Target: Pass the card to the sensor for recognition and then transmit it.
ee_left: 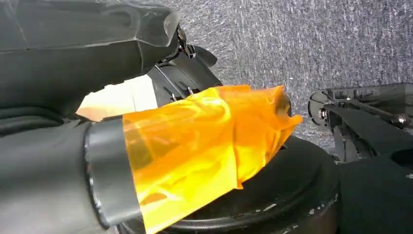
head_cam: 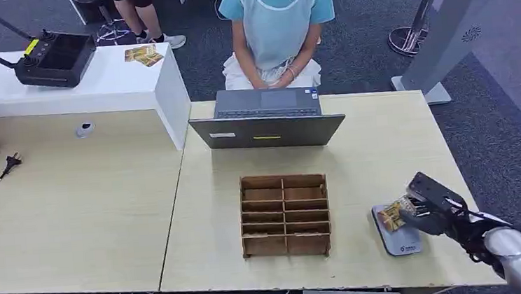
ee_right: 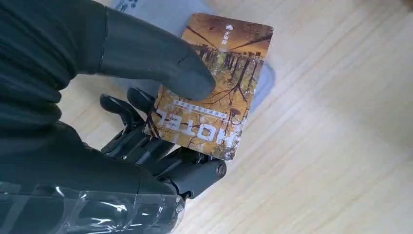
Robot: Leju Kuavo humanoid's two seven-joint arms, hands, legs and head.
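Observation:
My right hand point(head_cam: 429, 208) pinches a brown hotel card point(head_cam: 391, 215) between thumb and fingers. It holds the card just over the grey sensor pad point(head_cam: 403, 240) near the table's front right corner. Up close, the card point(ee_right: 214, 92) bears a tree picture and the word HOTEL. My thumb point(ee_right: 165, 68) presses on its face, the dark fingers point(ee_right: 146, 141) are underneath, and the grey sensor point(ee_right: 263, 82) peeks out behind it. My left hand point(ee_left: 146, 146) hangs over the carpet holding nothing, its thumb wrapped in orange film.
A wooden compartment box point(head_cam: 285, 215) stands mid-table, left of the sensor. Behind it is an open laptop point(head_cam: 267, 118), with a seated person point(head_cam: 276, 26) facing it. Spare cards point(head_cam: 143, 54) and a black controller point(head_cam: 54, 59) lie on the white counter point(head_cam: 112, 88) at far left.

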